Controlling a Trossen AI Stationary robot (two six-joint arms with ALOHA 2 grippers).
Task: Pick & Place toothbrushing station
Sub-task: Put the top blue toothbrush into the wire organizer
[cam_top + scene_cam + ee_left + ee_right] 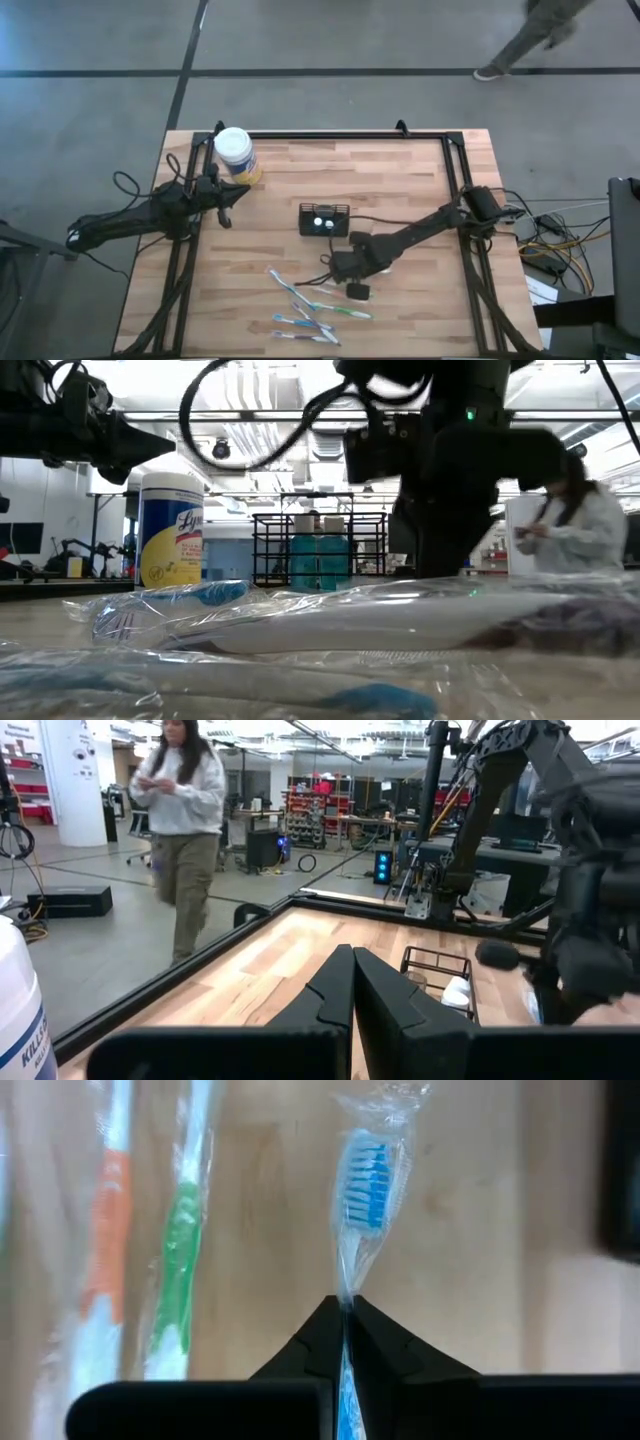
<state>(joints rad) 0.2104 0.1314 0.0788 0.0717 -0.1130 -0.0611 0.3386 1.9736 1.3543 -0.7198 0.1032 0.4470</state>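
Observation:
The black wire-mesh caddy [325, 220] stands on its base mid-table and also shows in the left wrist view [437, 970]. Several wrapped toothbrushes [310, 310] lie flat on the wood near the front edge. My right gripper [337, 274] is just in front of the caddy, pointing down, shut on a blue-bristled toothbrush [365, 1175] in a clear wrapper. My left gripper [228, 207] is shut and empty above the table's left part, next to the yellow tub. My right gripper pinches the wrapped blue toothbrush between its two fingertips at the neck just behind the bristle head [347, 1292]. The fingers come from above and the brush runs along between them, head sticking out past the tips. Whether it is clear of the table I cannot tell.
A yellow round tub with a white lid [237, 155] stands at the far left. A green-handled [175, 1250] and an orange-handled brush [105, 1240] lie beside the held one. A person [180, 830] stands beyond the table.

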